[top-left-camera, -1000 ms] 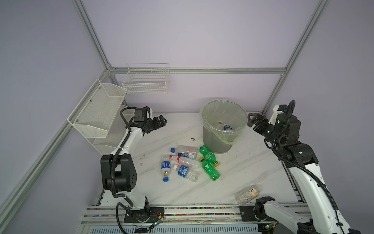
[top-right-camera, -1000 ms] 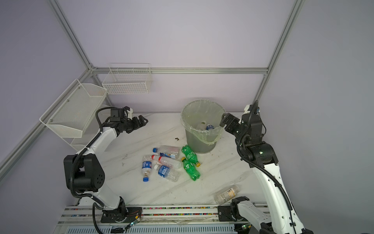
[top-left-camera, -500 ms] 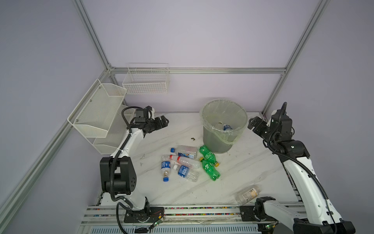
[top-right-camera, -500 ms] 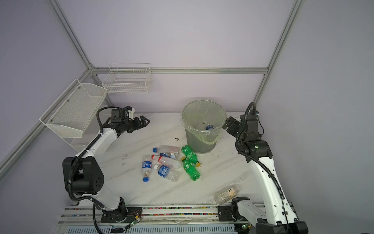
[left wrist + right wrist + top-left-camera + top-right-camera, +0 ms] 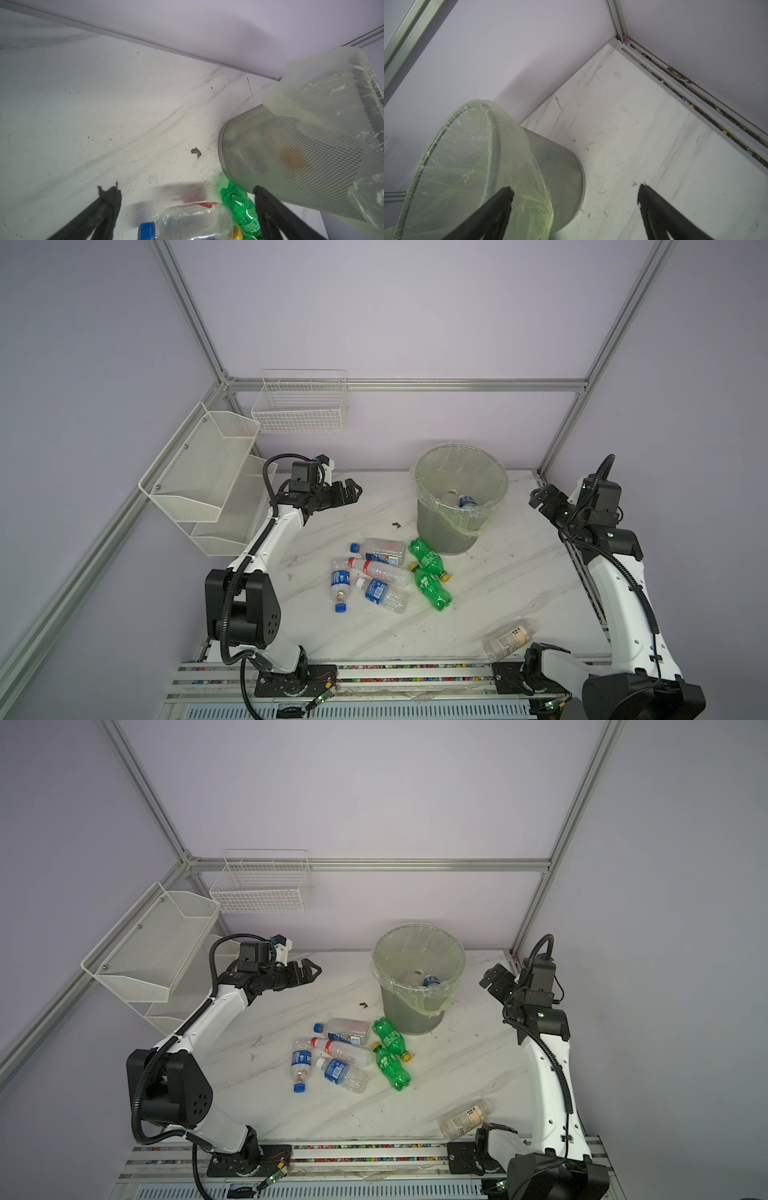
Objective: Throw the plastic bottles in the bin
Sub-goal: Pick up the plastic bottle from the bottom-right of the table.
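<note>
Barely started: two plastic bottles (image 5: 462,501) lie in the bin (image 5: 440,531), six sit in a cluster (image 5: 380,570) beside it, and a stray bottle (image 5: 509,639) lies well apart. The left gripper (image 5: 353,490) and right gripper (image 5: 542,497) are both wide and empty.

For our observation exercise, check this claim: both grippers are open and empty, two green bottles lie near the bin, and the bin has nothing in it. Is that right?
Not quite: the bin holds a cloudy white bottle and a blue-labelled bottle, as both top views show. The rest stands.
</note>
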You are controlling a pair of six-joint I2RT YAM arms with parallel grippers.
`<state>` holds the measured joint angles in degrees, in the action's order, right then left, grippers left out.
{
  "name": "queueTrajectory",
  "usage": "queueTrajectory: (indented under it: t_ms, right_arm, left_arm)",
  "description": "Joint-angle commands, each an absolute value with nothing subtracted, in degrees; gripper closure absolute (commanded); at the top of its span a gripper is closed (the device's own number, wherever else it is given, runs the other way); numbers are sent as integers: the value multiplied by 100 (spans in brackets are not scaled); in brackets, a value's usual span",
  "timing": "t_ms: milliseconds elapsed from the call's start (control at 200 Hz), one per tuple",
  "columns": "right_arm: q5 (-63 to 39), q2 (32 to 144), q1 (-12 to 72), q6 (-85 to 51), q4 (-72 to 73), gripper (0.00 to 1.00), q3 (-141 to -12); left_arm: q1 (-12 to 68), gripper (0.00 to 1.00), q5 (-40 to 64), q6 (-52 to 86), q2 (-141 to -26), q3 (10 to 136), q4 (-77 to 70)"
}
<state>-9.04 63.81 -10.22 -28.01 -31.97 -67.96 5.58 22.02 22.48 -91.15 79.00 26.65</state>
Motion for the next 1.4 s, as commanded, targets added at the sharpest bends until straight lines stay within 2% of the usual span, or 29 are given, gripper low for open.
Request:
queueTrajectory:
  t_ms: [0, 290, 855, 1060, 1395]
  right_arm:
    - [-1232, 6316, -1248, -2740, -2953, 3, -6575]
    - [-1529, 6285, -1640, -2718, -2751, 3, -6230]
    - [-1485, 6020, -1745, -2830, -2663, 3, -6005]
    - [-1442, 5862, -1759, -2832, -2680, 3, -5898]
    - [-1419, 5744, -1767, -2856, -2672, 3, -5871]
  left_arm:
    - [750, 0, 2402, 2201, -8749, 8128, 2770]
    - [1183, 0, 2482, 2053, -8397, 7950, 3109]
    - [2399, 0, 2628, 1690, -7627, 7583, 3918]
    - [3449, 0, 2132, 1940, -7553, 7214, 3780]
    - [5005, 0, 1237, 1730, -8406, 7737, 3770]
